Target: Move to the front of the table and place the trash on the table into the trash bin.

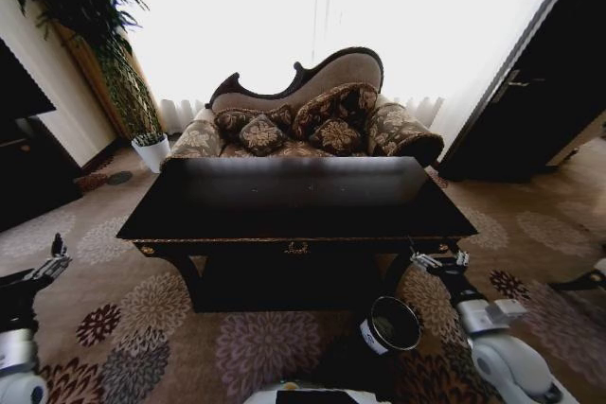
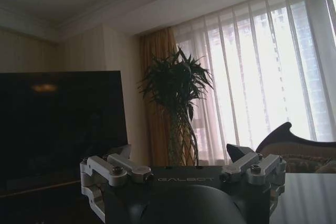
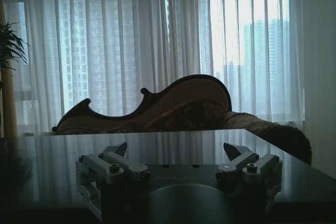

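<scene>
I'm looking into a furnished living room or hotel lounge: an ornate patterned sofa [image 1: 312, 111] with cushions at upper centre, sheer curtains [image 3: 157, 51] across a wide window, a floral carpet [image 1: 142, 319] along the bottom, a potted plant [image 2: 177, 85] and a dark television screen [image 2: 60, 121] at left.

table [image 1: 284, 201]: dark glossy wood | sofa [image 1: 312, 120]: patterned cloth | curtains [image 3: 131, 51]: sheer

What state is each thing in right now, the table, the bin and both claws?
table: upright, glossy top, a few tiny bits of trash showing on it
trash bin: upright on the carpet by the table's front right leg, open-topped
left claw: open, holding nothing
right claw: open, holding nothing, at the table's edge
</scene>
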`<state>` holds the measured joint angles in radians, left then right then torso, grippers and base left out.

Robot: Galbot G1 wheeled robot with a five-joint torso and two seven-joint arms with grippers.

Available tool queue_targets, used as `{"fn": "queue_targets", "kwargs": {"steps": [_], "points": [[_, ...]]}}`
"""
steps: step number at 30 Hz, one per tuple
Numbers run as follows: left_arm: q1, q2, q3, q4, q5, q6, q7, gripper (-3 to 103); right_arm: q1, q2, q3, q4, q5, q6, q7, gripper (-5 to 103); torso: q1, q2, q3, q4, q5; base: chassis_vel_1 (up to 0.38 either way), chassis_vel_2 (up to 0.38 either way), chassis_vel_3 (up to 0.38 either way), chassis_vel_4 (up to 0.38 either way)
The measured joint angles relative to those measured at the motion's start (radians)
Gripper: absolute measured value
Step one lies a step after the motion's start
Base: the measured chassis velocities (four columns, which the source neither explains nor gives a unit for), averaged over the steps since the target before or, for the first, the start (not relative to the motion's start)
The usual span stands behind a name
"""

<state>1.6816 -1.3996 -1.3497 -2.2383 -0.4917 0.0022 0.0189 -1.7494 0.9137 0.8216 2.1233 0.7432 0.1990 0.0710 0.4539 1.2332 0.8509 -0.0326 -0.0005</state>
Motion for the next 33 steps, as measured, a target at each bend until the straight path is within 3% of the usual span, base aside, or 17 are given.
{"fn": "queue_targets", "kwargs": {"steps": [6,10,14,23,30,33], "points": [[0.007,0.008,-0.009,-0.037,-0.08,0.035,-0.012,100,0.127,-0.026,-0.141,-0.024,0.06,0.028,0.085,100,0.0,0.0,0.0,0.0003,0.0002,0.0,0.0,0.0,0.0],[0.014,0.018,-0.019,-0.053,-0.106,0.052,-0.02,100,0.223,-0.045,-0.247,-0.105,-0.021,0.044,0.097,100,0.0,0.0,0.0,0.0001,0.0004,0.0,0.0,0.0,0.0],[0.017,0.02,-0.023,-0.066,-0.143,0.076,-0.043,100,0.27,-0.049,-0.289,-0.116,-0.025,0.035,0.106,100,0.0,0.0,0.0,0.0002,0.0003,0.0,0.0,0.0,0.0],[0.014,0.013,-0.038,-0.083,-0.171,0.085,-0.043,100,0.341,-0.061,-0.321,-0.134,-0.041,0.049,0.108,100,0.0,0.0,0.0,0.0001,0.0002,0.0,0.0,0.0,0.0],[0.008,0.011,-0.06,-0.078,-0.171,0.077,-0.025,100,0.381,-0.07,-0.326,-0.217,-0.136,0.083,0.114,100,0.0,0.0,0.0,0.0002,0.0003,0.0,0.0,0.0,0.0],[-0.011,0.059,-0.091,-0.012,-0.184,0.072,-0.017,100,0.391,-0.071,-0.34,-0.246,-0.122,0.094,0.116,100,0.0,0.0,0.0,-0.0005,0.0002,0.0,0.0,0.0,0.0]]}}
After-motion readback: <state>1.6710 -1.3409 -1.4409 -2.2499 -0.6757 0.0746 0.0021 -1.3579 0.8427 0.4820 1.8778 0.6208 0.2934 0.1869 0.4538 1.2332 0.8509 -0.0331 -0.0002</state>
